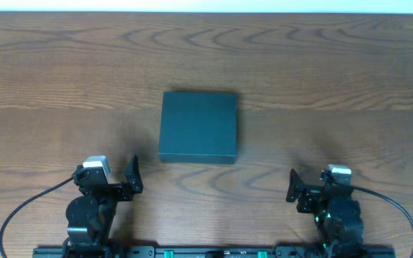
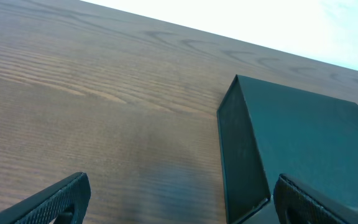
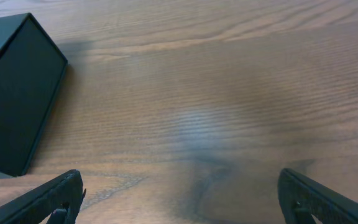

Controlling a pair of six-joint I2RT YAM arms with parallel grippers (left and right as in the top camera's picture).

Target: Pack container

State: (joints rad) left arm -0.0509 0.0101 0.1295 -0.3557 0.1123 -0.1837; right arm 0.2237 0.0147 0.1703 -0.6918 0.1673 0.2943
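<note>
The container [image 1: 198,125] is a dark teal square box lying flat in the middle of the table with its lid down. No snack packets show in any view. My left gripper [image 1: 110,175] sits near the front edge, left of and nearer than the box, and is open with nothing between its fingers. In the left wrist view the container [image 2: 303,143] lies ahead to the right, its near corner by the right finger [image 2: 303,199]. My right gripper [image 1: 314,188] rests at the front right, also open and empty. From the right wrist, the container [image 3: 11,93] is far to the left.
The wooden table [image 1: 321,64] stretches to a pale strip along its far edge. A black rail [image 1: 214,251] runs along the front edge under both arm bases. Cables [image 1: 20,211] loop out from each arm toward the sides.
</note>
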